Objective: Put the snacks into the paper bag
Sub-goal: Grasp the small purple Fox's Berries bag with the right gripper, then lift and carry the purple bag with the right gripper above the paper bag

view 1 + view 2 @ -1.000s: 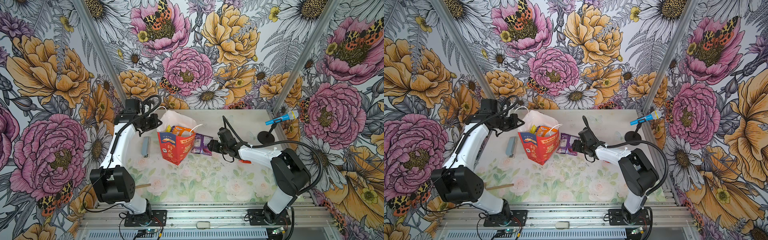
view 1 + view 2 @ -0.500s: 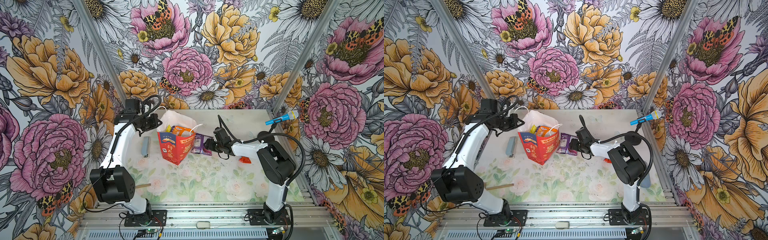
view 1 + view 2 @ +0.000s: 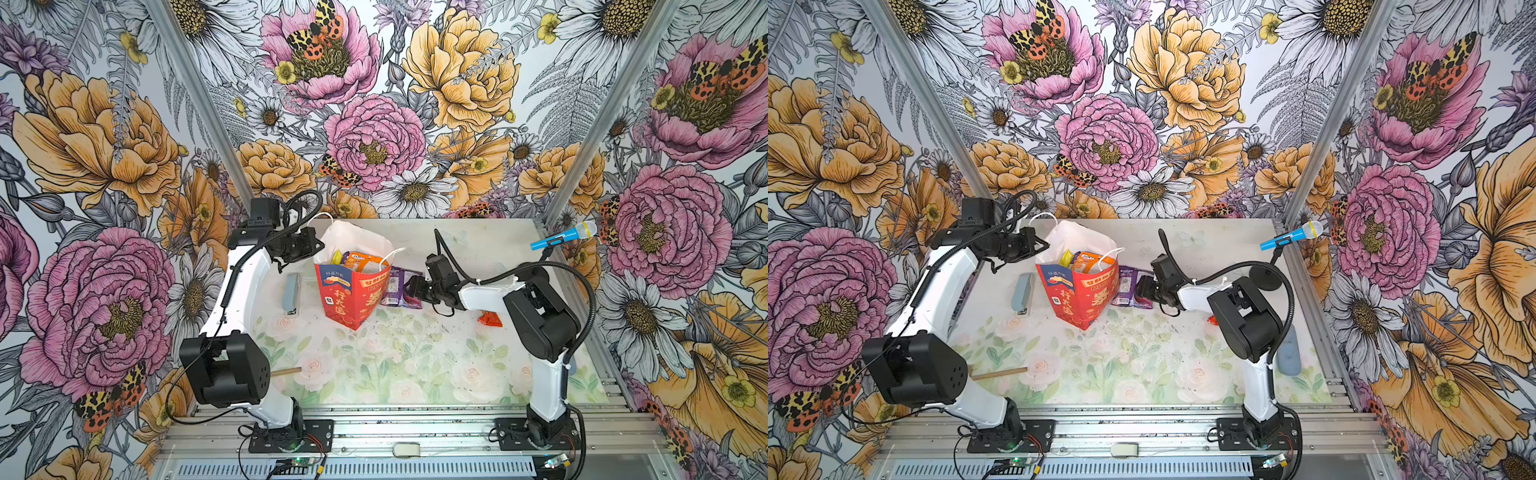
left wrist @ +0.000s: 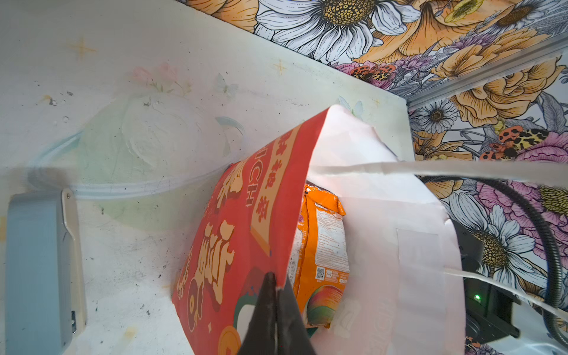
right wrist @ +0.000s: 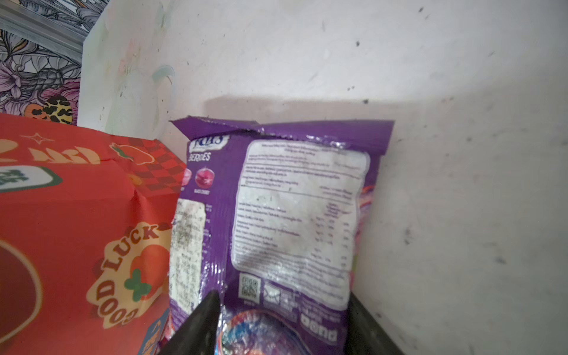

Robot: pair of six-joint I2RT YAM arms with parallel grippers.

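Red paper bag (image 3: 351, 295) stands upright toward the far edge of the desk (image 3: 415, 365), left of the middle, with its mouth open and the white inside showing. I read the left gripper (image 4: 276, 289) as clamped on the bag's rim, on the side nearer the desk's left edge. Both black fingertips are pressed together with the red paper between them.

Inside the bag an orange packet (image 4: 322, 246) stands on end against the white inner wall. A yellow packet (image 3: 337, 257) sits beside it, and both tops peek over the rim.

Next one out: the purple packet (image 5: 292, 215) lies flat on the desk, back label up. It is just beside the bag on the side facing the desk's right edge, one long edge against the bag's red wall. The right gripper (image 5: 281, 307) is low at the end of the packet nearest it. Its jaws are spread about as wide as the packet. One finger (image 5: 203, 319) overlaps the packet's edge by the bag and the other stands at the opposite edge, so the packet sits between them. I can't tell if the pads press it; the packet looks flat and unlifted.

A small red-orange packet (image 3: 489, 319) lies on the desk partly behind the right arm, toward the right edge and well apart from the bag. A grey block (image 3: 291, 289) lies flat just left of the bag, not touching it
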